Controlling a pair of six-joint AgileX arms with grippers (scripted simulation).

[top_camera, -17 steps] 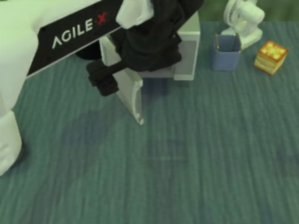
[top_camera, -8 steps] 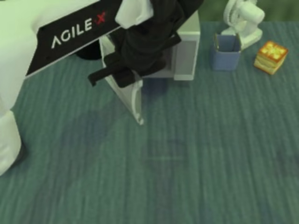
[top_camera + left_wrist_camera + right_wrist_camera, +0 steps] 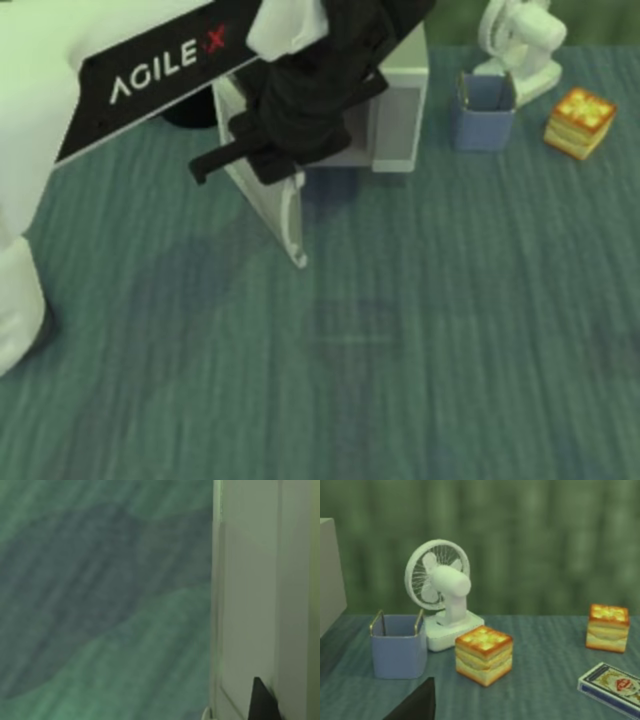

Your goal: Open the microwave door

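— Where's the left hand [image 3: 205, 168]?
— Near the microwave door's [image 3: 283, 205] free edge; I cannot tell its grip.
— The door?
— Swung out from the microwave [image 3: 395, 110], free edge over bare table [image 3: 420, 340].

White "AGILE" lettering with a red X marks the left arm [image 3: 120, 80]

Teal-green table [image 3: 450, 330] with fine streaked grain, soft dark shadow patches across its left half, blurred green striped wall [image 3: 530, 540] behind the far edge
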